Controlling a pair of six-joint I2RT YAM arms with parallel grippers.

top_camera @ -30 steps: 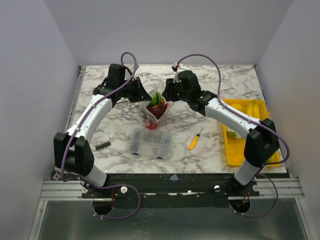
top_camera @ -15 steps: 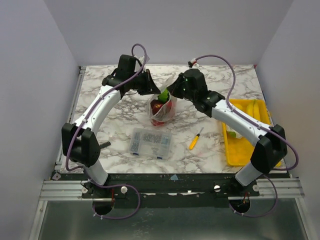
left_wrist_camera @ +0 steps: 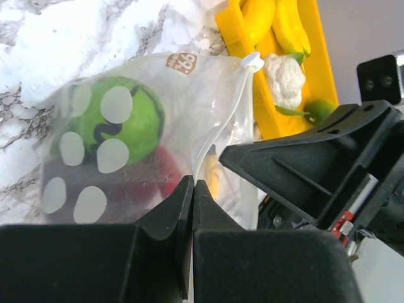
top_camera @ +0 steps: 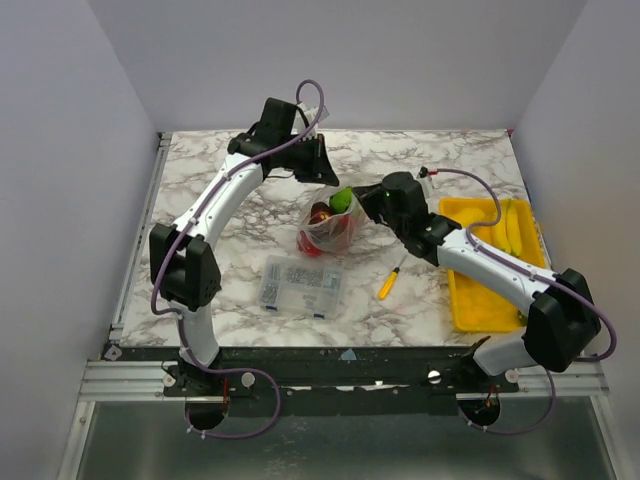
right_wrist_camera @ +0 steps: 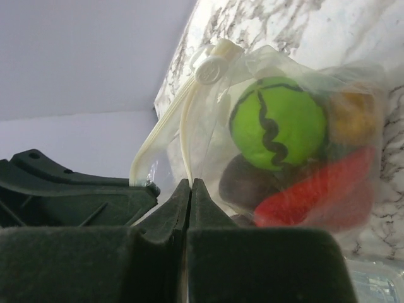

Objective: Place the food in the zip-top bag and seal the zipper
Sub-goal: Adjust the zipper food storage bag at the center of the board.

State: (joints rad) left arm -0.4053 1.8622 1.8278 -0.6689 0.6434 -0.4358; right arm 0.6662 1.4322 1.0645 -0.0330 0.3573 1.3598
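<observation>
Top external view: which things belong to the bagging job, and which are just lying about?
Job: zip-top bag, zipper, bagged food, yellow tray with remaining food, left tool and right tool pinching the bag.
Lying about: compartment box, yellow-handled screwdriver.

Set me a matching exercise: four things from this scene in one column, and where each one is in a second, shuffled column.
Things
1. zip-top bag
2. screwdriver
3. cauliflower
4. compartment box

Places
A. in the yellow tray
B. on the table, next to the bag on the side toward the arm bases
C. pinched at its rim by the left pincer and the right pincer
D. on the table, between box and tray

Pairs: 1-C, 2-D, 3-A, 4-B
</observation>
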